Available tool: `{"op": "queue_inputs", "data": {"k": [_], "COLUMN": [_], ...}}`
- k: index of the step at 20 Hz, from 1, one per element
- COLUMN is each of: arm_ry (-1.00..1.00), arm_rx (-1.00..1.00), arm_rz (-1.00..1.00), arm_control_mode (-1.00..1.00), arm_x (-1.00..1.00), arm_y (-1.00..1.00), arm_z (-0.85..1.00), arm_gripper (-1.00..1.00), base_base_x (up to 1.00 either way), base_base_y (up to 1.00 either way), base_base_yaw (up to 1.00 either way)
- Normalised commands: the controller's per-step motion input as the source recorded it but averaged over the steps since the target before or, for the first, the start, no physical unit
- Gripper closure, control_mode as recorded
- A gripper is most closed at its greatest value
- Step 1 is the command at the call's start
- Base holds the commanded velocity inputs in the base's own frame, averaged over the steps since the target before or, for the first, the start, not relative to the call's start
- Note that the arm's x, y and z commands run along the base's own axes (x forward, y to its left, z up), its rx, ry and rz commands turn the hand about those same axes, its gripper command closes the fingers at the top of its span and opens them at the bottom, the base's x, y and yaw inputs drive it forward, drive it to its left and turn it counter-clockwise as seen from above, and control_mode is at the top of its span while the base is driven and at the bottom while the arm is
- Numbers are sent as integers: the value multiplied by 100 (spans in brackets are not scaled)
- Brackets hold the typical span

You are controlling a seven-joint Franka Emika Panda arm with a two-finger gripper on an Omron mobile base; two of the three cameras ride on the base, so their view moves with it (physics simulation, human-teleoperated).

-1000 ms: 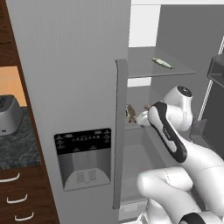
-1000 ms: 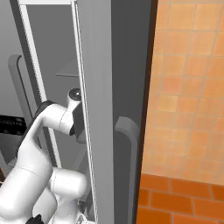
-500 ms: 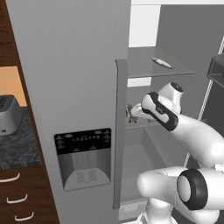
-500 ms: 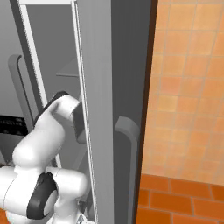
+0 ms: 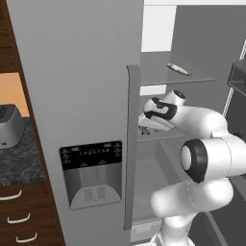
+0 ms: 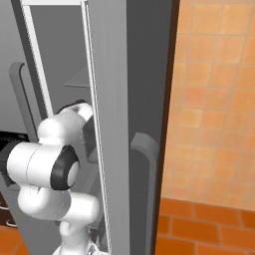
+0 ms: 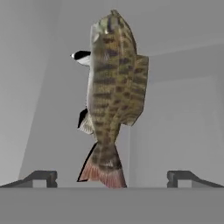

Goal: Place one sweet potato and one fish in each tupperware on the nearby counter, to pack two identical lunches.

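The white arm is reaching into the open fridge. A striped fish is lying on the middle shelf, straight ahead of the gripper, its long body pointing away, tail nearest. The jaws are standing wide apart, holding nothing.

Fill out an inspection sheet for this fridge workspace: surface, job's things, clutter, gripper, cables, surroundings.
Surface: grey fridge shelf, where the arm reaches in.
Job's things: striped brown fish with reddish tail straight ahead of the hand; second fish lies on the upper shelf. Sweet potatoes and tupperware: nothing seen.
Clutter: nothing seen.
Gripper: gripper open, fingertips either side of the fish's tail, not closed on it.
Cables: nothing seen.
Surroundings: closed fridge door with dispenser panel, other door open; black speckled counter at left with a grey appliance; orange tiled wall.
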Motion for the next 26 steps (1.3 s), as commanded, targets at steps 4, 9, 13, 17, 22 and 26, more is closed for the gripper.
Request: {"op": "queue_inputs", "data": {"k": [4, 9, 13, 17, 22, 26], "arm_ry": [0, 0, 0, -2, -4, 0], "arm_rx": [0, -1, -7, -8, -10, -1], "arm_rz": [0, 0, 0, 0, -1, -7], "arm_control_mode": [-100, -100, -100, -100, -100, -100], "arm_x": [63, 52, 19, 5, -15, -27], "arm_y": [0, 1, 14, 18, -17, -100], "arm_z": [-51, -39, -66, -59, -62, -36], "arm_gripper": [-100, -100, -100, -100, -100, -100], "base_base_x": [0, 0, 0, 0, 0, 0], "base_base_y": [0, 0, 0, 0, 0, 0], "base_base_yaw": [0, 0, 0, 0, 0, 0]}}
